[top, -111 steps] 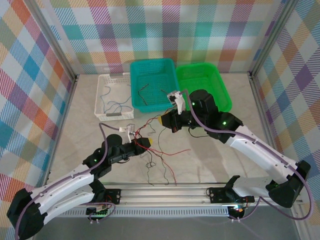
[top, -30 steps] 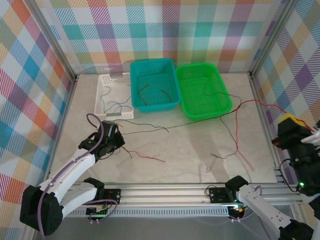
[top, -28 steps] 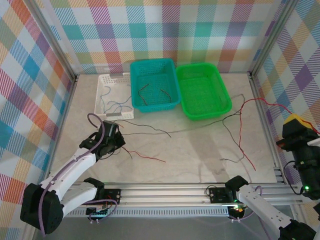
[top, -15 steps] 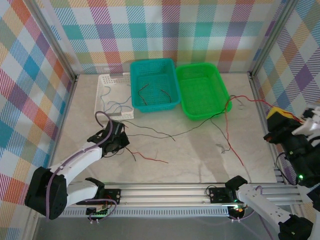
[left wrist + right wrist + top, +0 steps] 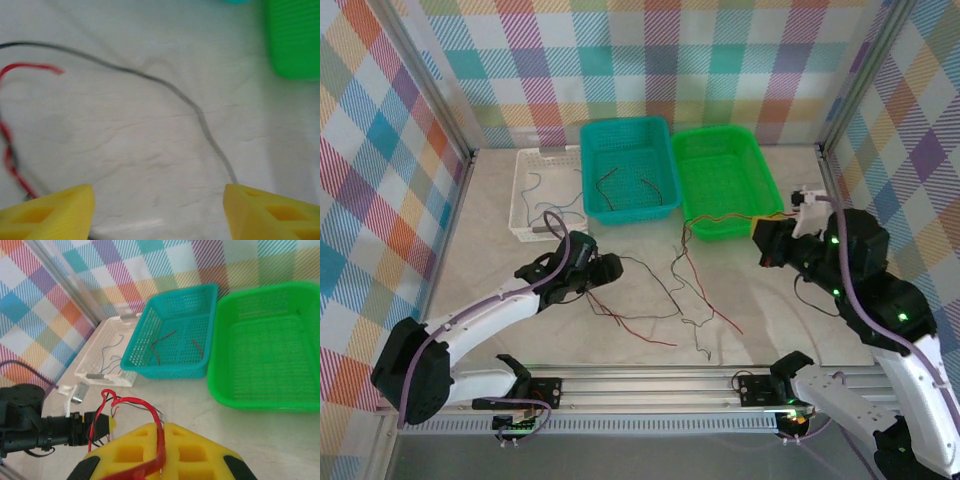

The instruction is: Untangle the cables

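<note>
**Left gripper** (image 5: 607, 270), low over the table (image 5: 495, 255), left of centre. Its yellow fingers (image 5: 50, 215) stand well apart with nothing clasped between them. A grey-black cable (image 5: 165, 85) lies flat on the marble just ahead of the fingertips. Its long axis slants from the far left towards the right-hand finger, where it ends.

**Right gripper** (image 5: 767, 245), held above the table just beside the green basket (image 5: 720, 170). Its fingers are pressed together on a red cable (image 5: 161, 445), which rises from the pads in a loop. From the gripper this cable runs leftward along the basket's near rim.

**Loose cables** (image 5: 685, 300) sprawl on the table between the two grippers. Most strands run lengthwise from the baskets towards the near rail.
</note>
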`<state>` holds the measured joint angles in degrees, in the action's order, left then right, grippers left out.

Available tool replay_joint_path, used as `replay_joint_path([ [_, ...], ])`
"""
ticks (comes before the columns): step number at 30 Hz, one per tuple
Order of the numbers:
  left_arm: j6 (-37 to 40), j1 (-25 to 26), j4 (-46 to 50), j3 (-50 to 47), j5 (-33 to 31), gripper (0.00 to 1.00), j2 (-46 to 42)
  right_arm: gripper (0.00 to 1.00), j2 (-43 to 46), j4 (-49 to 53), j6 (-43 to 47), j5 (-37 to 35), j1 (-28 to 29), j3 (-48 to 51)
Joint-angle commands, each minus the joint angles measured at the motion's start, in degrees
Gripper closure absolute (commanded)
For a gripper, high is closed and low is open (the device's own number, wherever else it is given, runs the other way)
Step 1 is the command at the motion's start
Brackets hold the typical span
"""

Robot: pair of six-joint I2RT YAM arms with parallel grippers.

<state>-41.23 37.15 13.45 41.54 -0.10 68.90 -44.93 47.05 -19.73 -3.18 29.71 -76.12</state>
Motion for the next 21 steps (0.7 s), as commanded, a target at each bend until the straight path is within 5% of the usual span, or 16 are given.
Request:
replay_joint_path([
  [1, 1.5, 0.7, -5.9, 1.4, 3.7, 0.28, -3.0, 1.0, 0.0, -8.5, -1.2, 5.1, 0.3, 2.1],
  [8, 0.4, 3.4, -12.5, 3.6, 9.5, 0.26, -4.3, 1.0, -3.7, -13.3, -2.0, 9.4, 0.3, 5.8],
  [21, -0.4, 13.4, -18.6, 1.0, 8.7, 0.27, -9.3, 1.0, -4.8, -17.3, -4.2, 13.1, 0.3, 8.4],
])
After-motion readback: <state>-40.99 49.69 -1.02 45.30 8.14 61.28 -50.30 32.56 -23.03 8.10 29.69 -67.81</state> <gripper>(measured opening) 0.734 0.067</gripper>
